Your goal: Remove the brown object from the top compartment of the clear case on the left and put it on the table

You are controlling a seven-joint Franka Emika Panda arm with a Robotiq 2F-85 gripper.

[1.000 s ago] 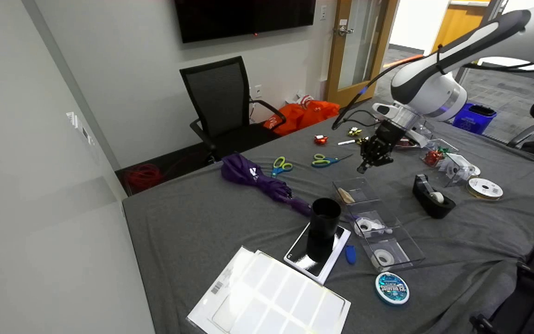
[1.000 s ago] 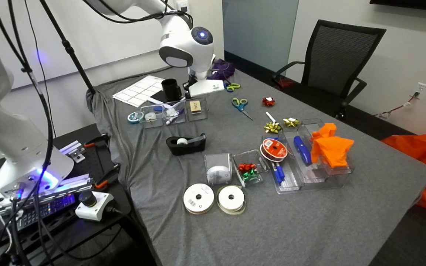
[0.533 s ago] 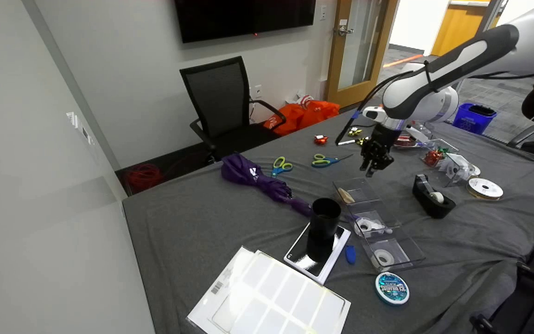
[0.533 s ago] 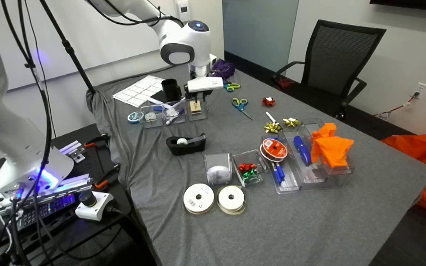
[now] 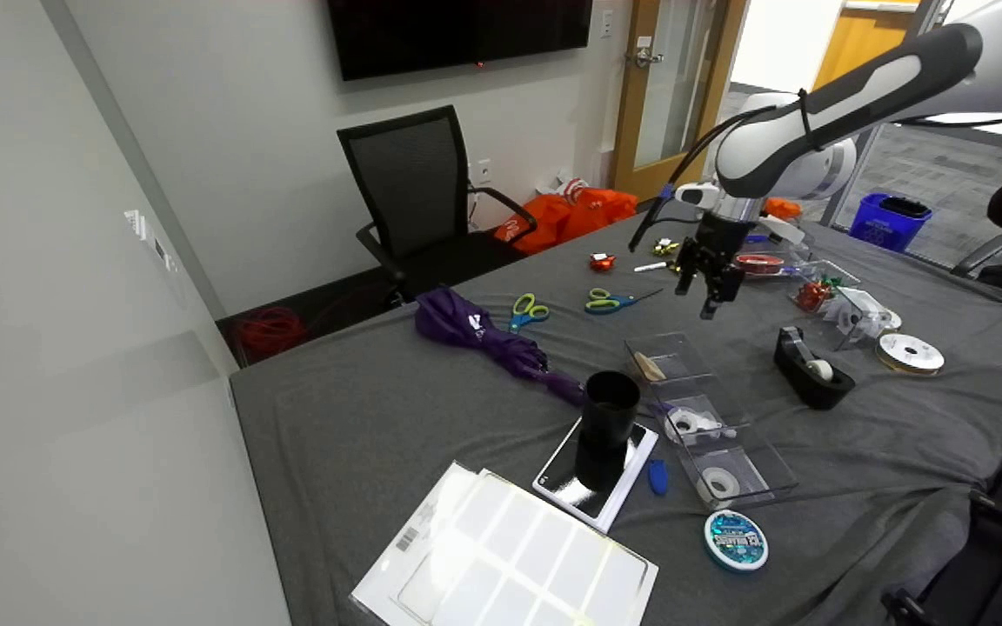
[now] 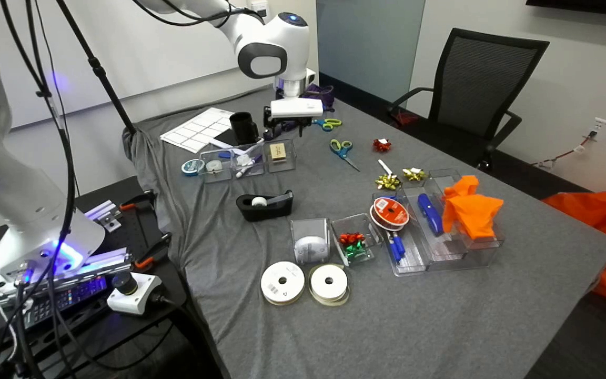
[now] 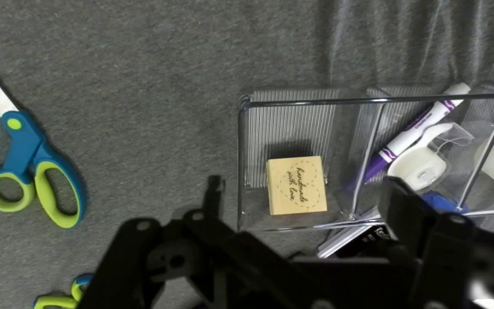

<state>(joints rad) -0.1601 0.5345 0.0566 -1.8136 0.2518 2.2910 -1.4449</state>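
Centre over it, then go straight down

In the wrist view, the wooden block (image 7: pixel 297 185) to be fetched sits in the end compartment (image 7: pixel 290 128) of the clear case (image 7: pixel 345 102), its face reading "handmade with love". The gripper (image 7: pixel 305 181) hangs roughly over it, fingers (image 7: pixel 212 193) spread wide, holding nothing. One fingertip shows outside the case's end and the other over the neighbouring compartment (they are nearer this viewpoint, so the gap may look wider than it is). I would trim that spread before dropping below the rim, so both tips come down inside, one each side of the block.

In an exterior view, the black tape dispenser (image 5: pixel 814 374) stands to one side of the case; a vertical descent should leave it alone. The tips point down, apart from the case; they are well above the table. Whether the block lies flat or leans is hard to tell, so squeeze gently and let it settle.

In an exterior view, a pair of scissors (image 6: pixel 342 150) lies on the table (image 6: pixel 413 316) off that same end of the case. The stretch between them looks a sensible landing spot: raise the block above the rim first, and let go only once it touches.
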